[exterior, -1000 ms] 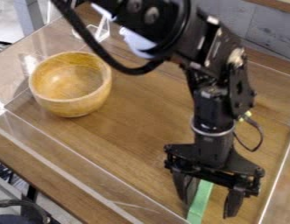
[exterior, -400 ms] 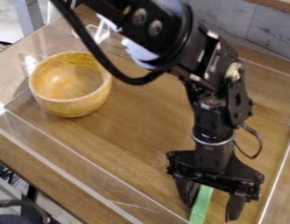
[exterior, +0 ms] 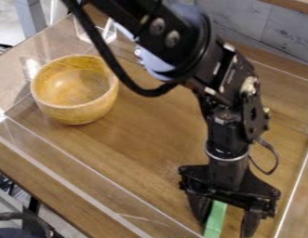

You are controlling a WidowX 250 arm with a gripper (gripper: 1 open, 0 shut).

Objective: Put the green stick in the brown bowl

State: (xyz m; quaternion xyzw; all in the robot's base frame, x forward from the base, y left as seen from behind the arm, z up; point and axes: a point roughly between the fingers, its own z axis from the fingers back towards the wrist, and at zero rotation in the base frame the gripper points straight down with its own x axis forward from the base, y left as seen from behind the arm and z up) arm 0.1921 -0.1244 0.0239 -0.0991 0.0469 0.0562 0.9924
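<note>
The green stick (exterior: 216, 223) lies flat on the wooden table at the bottom right, reaching the frame's lower edge. My gripper (exterior: 230, 217) points straight down over it, open, with one dark finger on each side of the stick's upper end. The fingertips are at or near the table; I cannot tell whether they touch the stick. The brown bowl (exterior: 74, 88) stands upright at the far left, well apart from the arm, with nothing inside it.
Clear plastic walls (exterior: 69, 172) enclose the wooden tabletop (exterior: 131, 139) on all sides. The black arm (exterior: 181, 46) arches from the top centre down to the right. A cable hangs beside the wrist.
The gripper has moved down and slightly right, lowering around the green stick's upper end. The bowl has not moved; the stick has shifted slightly right.
</note>
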